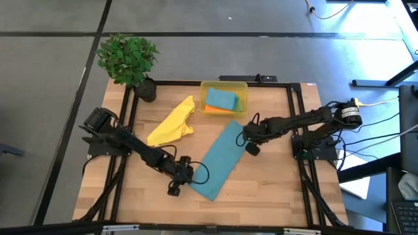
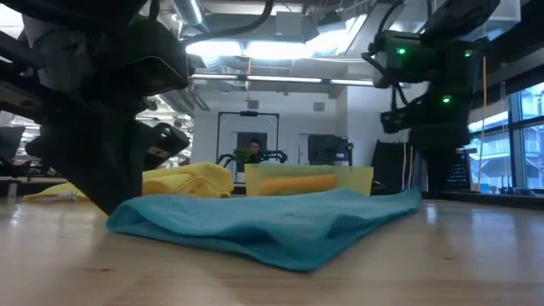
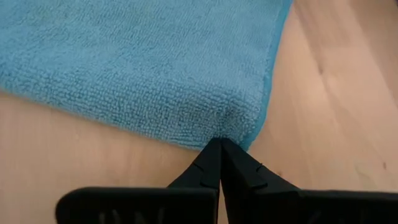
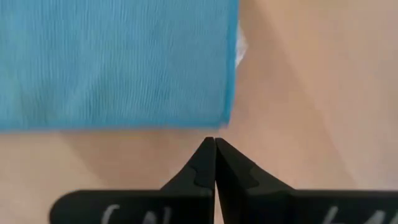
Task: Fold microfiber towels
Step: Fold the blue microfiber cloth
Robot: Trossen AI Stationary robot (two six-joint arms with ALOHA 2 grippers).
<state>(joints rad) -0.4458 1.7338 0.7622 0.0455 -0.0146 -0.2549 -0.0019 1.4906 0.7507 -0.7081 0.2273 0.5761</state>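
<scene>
Mid-fold on teal towel (image 1: 219, 161); left gripper (image 3: 220, 144) pinched shut on its corner; right gripper (image 4: 214, 144) closed, empty, just off the far corner. Next, likely: carry the held corner across.

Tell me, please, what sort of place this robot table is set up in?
Probably an open lab or workshop: the wooden table sits on a hard grey floor, cables trail beside it, and bright ceiling lights and large windows show behind.

Spread towel (image 1: 219, 162) mid-table; crumpled towel (image 1: 172, 124) left; bin (image 1: 224, 87) behind.
</scene>
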